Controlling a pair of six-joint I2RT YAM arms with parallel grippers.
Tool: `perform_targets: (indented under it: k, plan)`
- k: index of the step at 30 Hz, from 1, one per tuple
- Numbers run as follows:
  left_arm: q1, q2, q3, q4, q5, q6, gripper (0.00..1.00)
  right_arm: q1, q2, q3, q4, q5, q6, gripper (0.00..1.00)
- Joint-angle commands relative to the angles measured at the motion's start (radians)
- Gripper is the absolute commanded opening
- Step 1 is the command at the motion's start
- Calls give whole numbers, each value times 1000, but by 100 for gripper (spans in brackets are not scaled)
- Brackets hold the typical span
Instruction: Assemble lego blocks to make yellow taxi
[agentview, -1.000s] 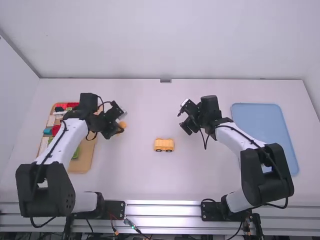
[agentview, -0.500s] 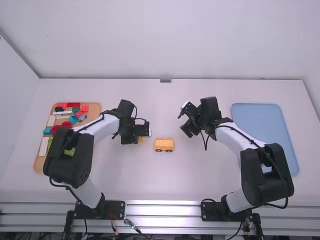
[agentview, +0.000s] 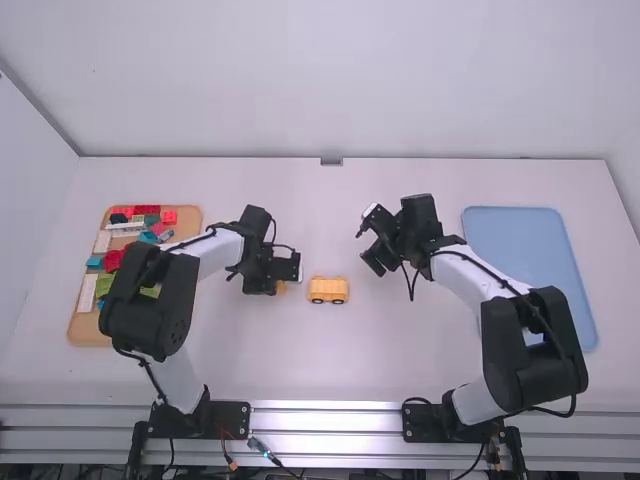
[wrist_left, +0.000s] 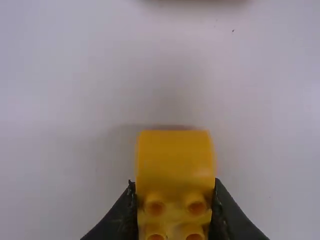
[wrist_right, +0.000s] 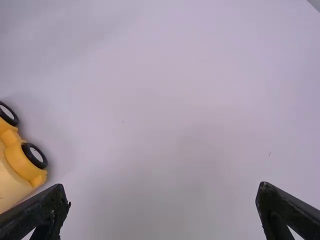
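Left gripper (wrist_left: 175, 194) is closed on a yellow block (wrist_left: 175, 157), one finger each side; block has a smooth curved end and open-topped studs, grip looks square; in the high view it sits just beside the yellow wheeled base (agentview: 328, 290), a gap between them; base is on the white table (agentview: 400, 350), between the two arms; right gripper (wrist_right: 163, 195) has its fingers wide apart with nothing between them, off to the base's right; its wrist view catches part of the base and two black wheels (wrist_right: 34, 155).

Likely step: release the held block on the table beside the base; main risks if it is later seated on the base:
- base is on wheels with nothing bracing it; a sideways touch from the block could roll or twist it, and the press then lands off the studs; the right gripper could steady it, but it would have to close in without nudging the base;
- fingers flank the block low near its studded part; if they reach below its underside they could hit the base first and stop it seating; can't tell the clearance;
- a small tilt at contact would catch one stud row only; pressing harder could then tip the base or slide the block up in the grip;
- curved end facing the wrong way would spoil the taxi shape; intended direction can't be told;
- opening before a full seat could lift the block off again with the fingers.
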Motion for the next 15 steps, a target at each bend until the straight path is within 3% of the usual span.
perform_targets:
  k: [1,2,3,9,15]
  plan:
    - [-1,7,-17,7,40,8,45,-3,-17,16,-4,-5,5,99]
    - [-1,7,-19,12,39,7,57,-3,-17,16,-4,-5,5,99]
    - [-1,7,-23,22,39,5,99,-3,-17,16,-4,-5,5,99]
    - [5,6,-35,52,-20,10,99,-3,-17,16,-4,-4,2,99]
    - [29,-11,9,-52,98,52,99,-3,-17,16,-3,-5,2,99]
